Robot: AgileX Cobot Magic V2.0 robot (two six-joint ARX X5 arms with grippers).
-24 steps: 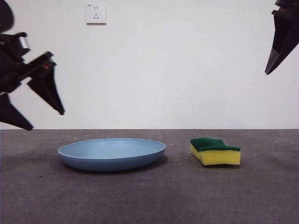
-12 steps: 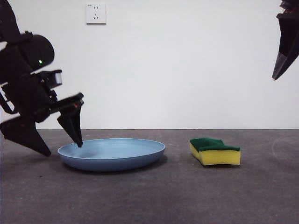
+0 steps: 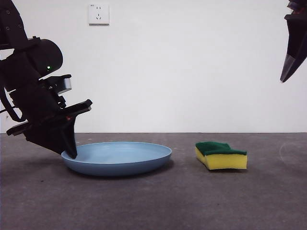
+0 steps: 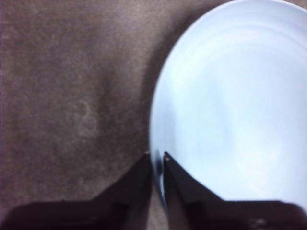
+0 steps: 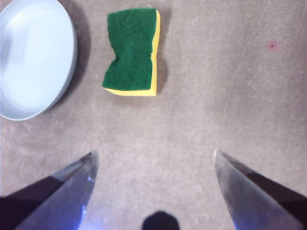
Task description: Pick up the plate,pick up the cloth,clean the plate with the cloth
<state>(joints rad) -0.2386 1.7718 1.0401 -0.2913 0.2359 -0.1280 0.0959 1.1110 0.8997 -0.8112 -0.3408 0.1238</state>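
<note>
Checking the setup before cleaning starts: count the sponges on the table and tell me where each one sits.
1. The sponge lies flat on the table, green side up, apart from the plate and clear of both grippers; the left gripper is closed on the plate's rim. None seems hidden.

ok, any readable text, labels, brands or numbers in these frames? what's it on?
Wall socket: a tiny dark mark at its top left corner, too small to read.
Plate: no text showing.
Sponge: no text showing.
Left gripper, shut on the plate's rim: no lettering visible, only a green light on the arm.
Right gripper, open above the table: no lettering visible.
</note>
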